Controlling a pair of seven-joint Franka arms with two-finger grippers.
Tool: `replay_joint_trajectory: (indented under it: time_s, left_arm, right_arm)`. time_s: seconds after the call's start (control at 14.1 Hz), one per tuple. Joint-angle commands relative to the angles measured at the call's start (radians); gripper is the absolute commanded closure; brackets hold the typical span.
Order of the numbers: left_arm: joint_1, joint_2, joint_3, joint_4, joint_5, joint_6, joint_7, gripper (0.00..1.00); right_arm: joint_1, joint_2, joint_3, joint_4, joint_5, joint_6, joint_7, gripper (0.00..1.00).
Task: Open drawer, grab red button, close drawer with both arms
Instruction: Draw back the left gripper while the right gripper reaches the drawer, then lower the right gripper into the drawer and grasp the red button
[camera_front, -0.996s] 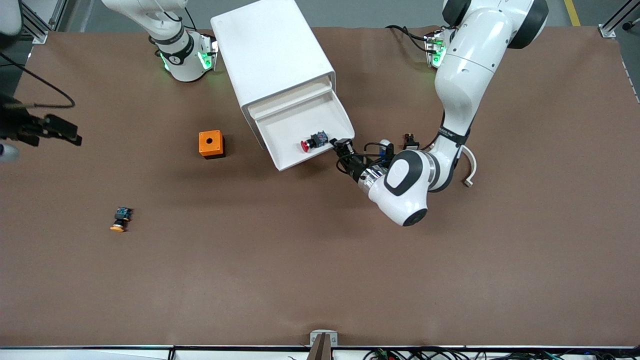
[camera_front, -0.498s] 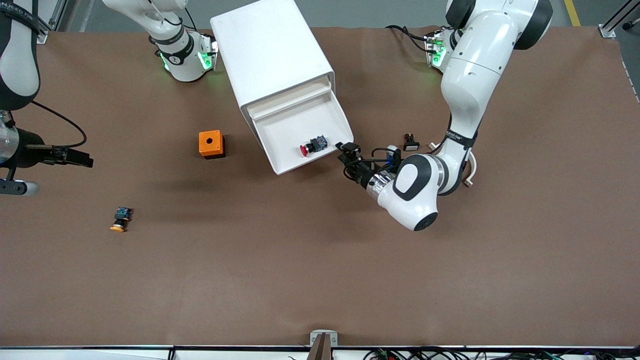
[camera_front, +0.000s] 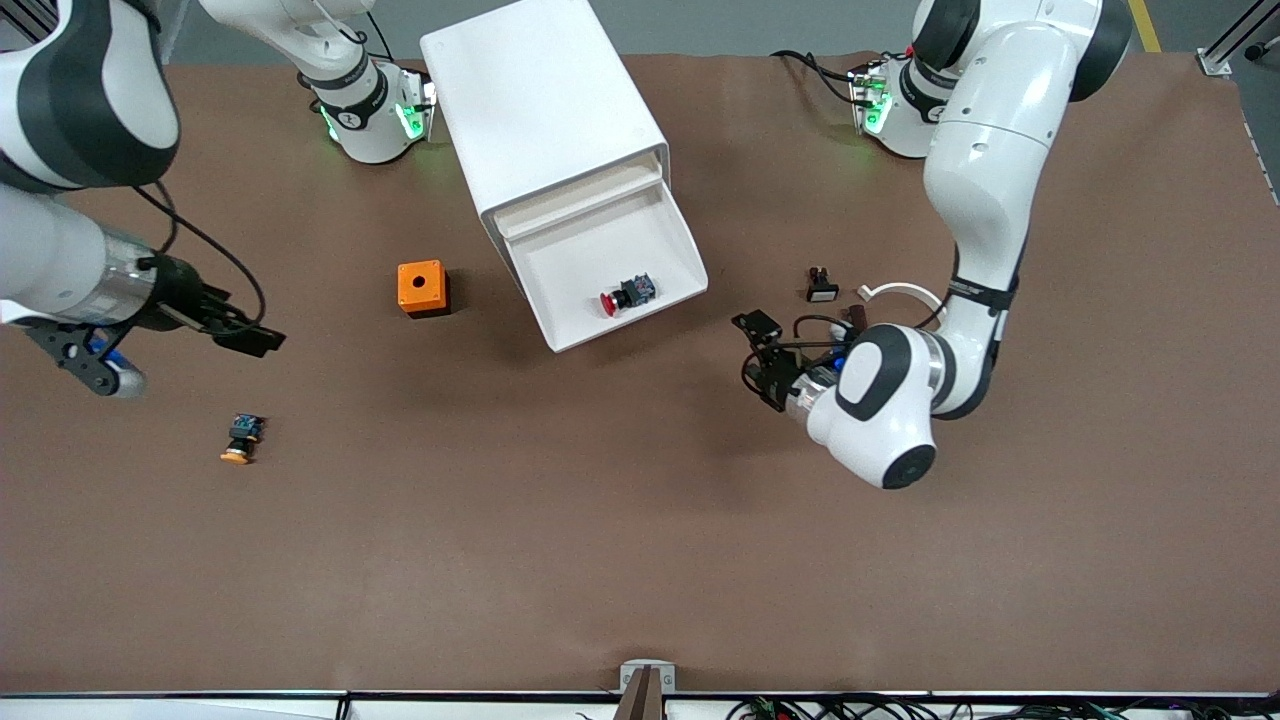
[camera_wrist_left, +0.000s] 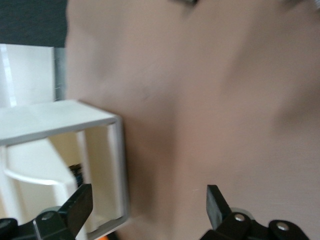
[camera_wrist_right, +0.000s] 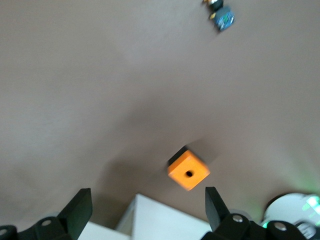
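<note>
Brown matting is covering the table (camera_front: 620, 520), and the white cabinet (camera_front: 545, 110) is standing toward the robots' bases with its top drawer (camera_front: 560, 328) pulled out toward the front camera. The button (camera_front: 626, 294) is lying on its side in the drawer, red cap pointing toward the right arm's end of the table, touching nothing but the tray floor.

It looks small, light and rigid, a hard plastic part. The round cap would probably roll or slip between the pads, so the squarer black body is likely the safer place to pinch, from above, with care for the low drawer walls.

The left gripper (camera_front: 757, 352) is hanging over bare table just beside the drawer, fingers spread and empty. The right gripper (camera_front: 247, 338) is hovering over the table near the orange cube (camera_front: 421, 288), jaws apart, holding nothing.
</note>
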Motion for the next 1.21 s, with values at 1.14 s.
replay_joint_trajectory:
  time_s: [1.14]
  left_arm:
    - [-0.028,-0.174,0.130,0.048,0.235,0.141,1.263,0.00]
  right_arm:
    - [0.645,0.337,-0.010,0.044,-0.130,0.401,1.153,0.00]
